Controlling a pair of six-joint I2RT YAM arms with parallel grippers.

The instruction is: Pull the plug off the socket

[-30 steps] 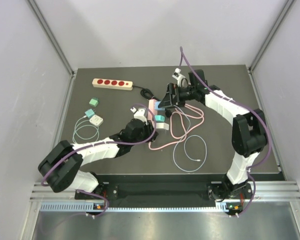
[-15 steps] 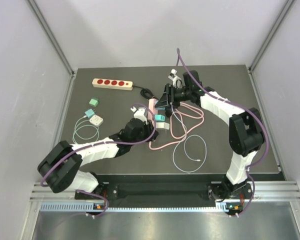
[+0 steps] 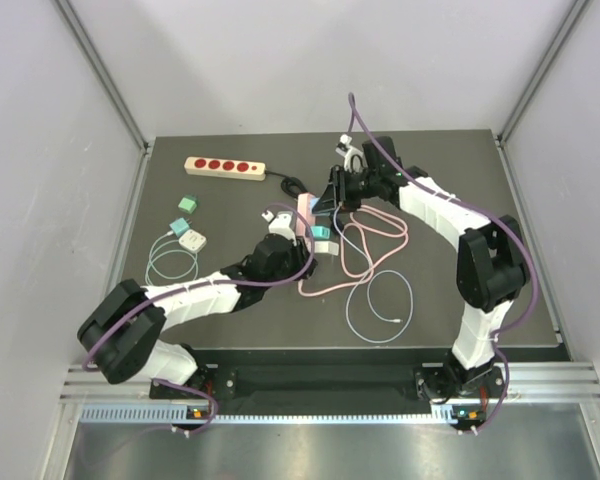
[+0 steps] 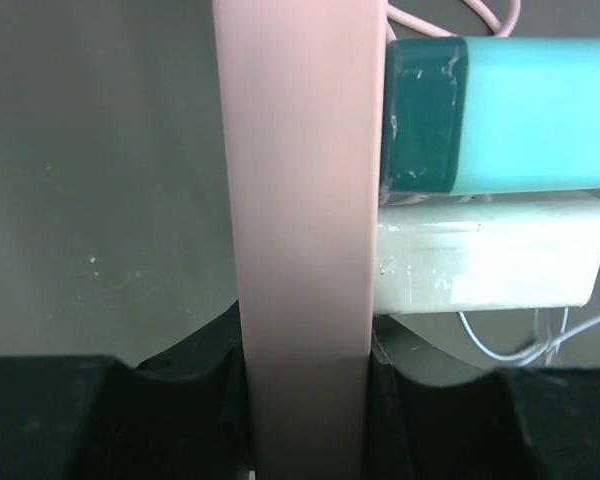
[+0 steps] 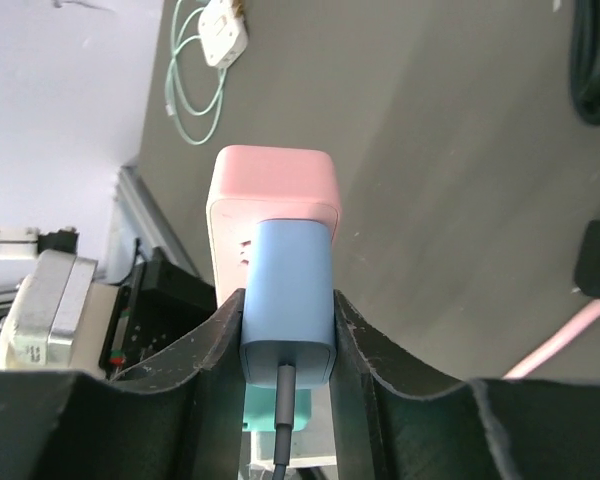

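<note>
The socket is a pink power strip (image 3: 304, 212) held up above mid-table, also seen in the left wrist view (image 4: 295, 200). My left gripper (image 4: 305, 400) is shut on its near end, one finger on each side. A blue plug (image 5: 290, 300) with a grey cord sits in the strip's end (image 5: 273, 180). My right gripper (image 5: 288, 335) is shut on that plug, its black fingers (image 5: 212, 350) pressing both sides. From above, the right gripper (image 3: 330, 200) meets the strip's far end. A teal plug (image 4: 500, 115) and a white plug (image 4: 490, 255) also stick out of the strip.
A beige strip with red sockets (image 3: 225, 167) lies at the back left. A teal adapter (image 3: 187, 203) and a white charger with its coiled cable (image 3: 192, 240) sit left. Pink cable (image 3: 375, 235) and a pale cable loop (image 3: 380, 305) lie right of the strip.
My right gripper has moved left onto the blue plug and closed on it from wide open. The left gripper and the pink strip have stayed in place.
</note>
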